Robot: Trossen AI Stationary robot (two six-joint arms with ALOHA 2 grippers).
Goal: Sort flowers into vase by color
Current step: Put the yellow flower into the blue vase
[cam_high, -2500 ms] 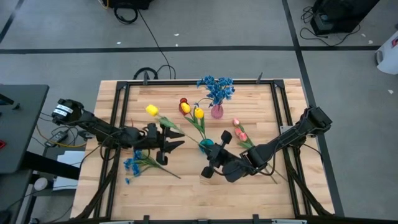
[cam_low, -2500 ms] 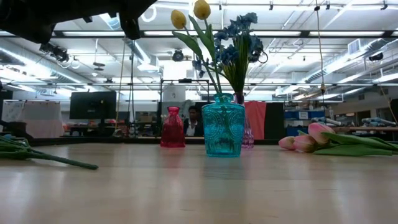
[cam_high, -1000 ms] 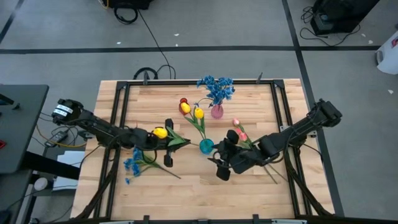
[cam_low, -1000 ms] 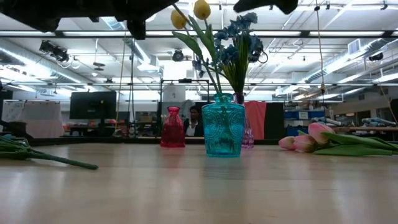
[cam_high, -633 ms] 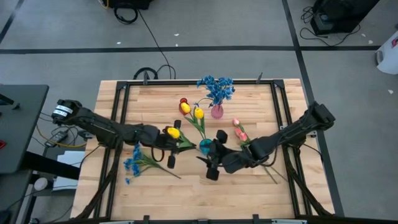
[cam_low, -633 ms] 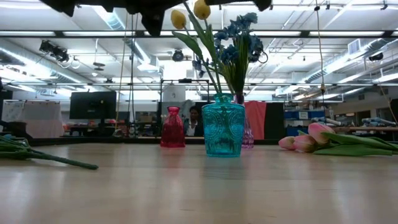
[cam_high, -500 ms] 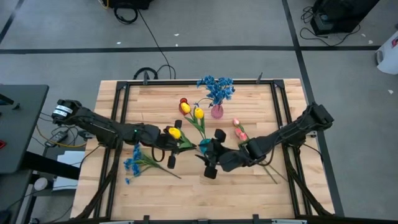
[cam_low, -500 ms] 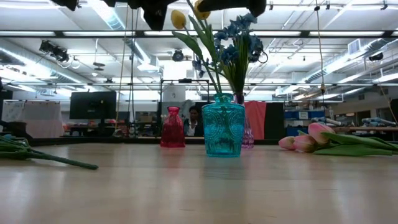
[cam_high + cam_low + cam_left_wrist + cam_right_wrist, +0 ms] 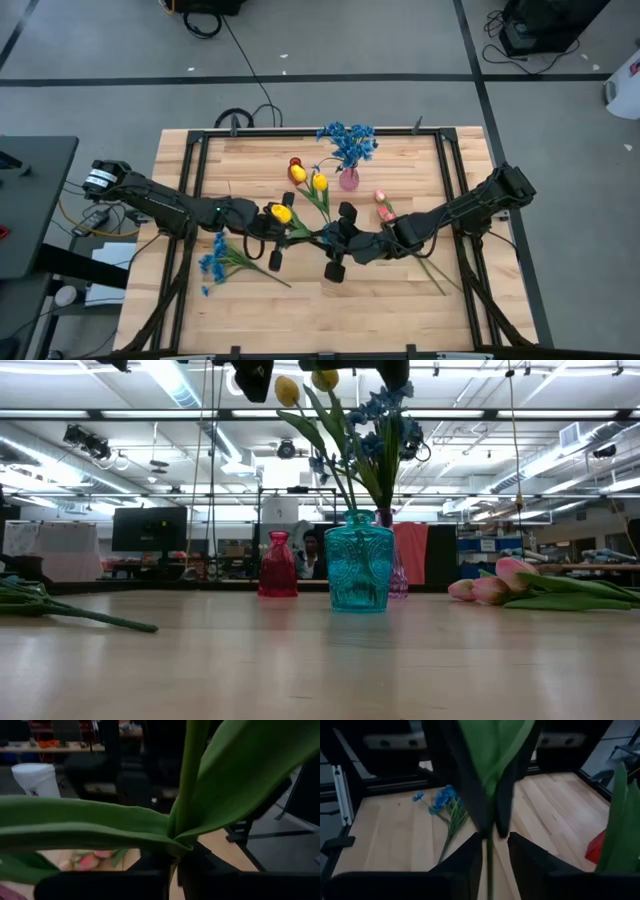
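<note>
A yellow tulip [image 9: 280, 213] hangs above the middle of the counter [image 9: 400, 300], its green stem [image 9: 308, 236] running toward the teal vase [image 9: 359, 562]. The left gripper [image 9: 272, 232] has its fingers clamped on that stem at the base of its leaves; in the left wrist view the stem [image 9: 186, 775] and its broad leaves [image 9: 85, 827] fill the picture right in front of them. The right gripper [image 9: 338, 240] meets the same stem from the other side, over the teal vase, and its fingers [image 9: 522, 851] stand narrow on either side of the thin stem [image 9: 489, 860]; whether they grip it cannot be told. Two more yellow tulips [image 9: 308, 178] already stand in the teal vase, seen from table height as buds [image 9: 304, 382] high above its mouth. Behind it a pink vase [image 9: 348, 180] holds blue sprigs [image 9: 346, 140], and a red vase [image 9: 278, 578] stands beside these. A loose blue sprig [image 9: 215, 259] lies on the counter near the left arm, and pink tulips [image 9: 385, 208] lie by the right arm.
</note>
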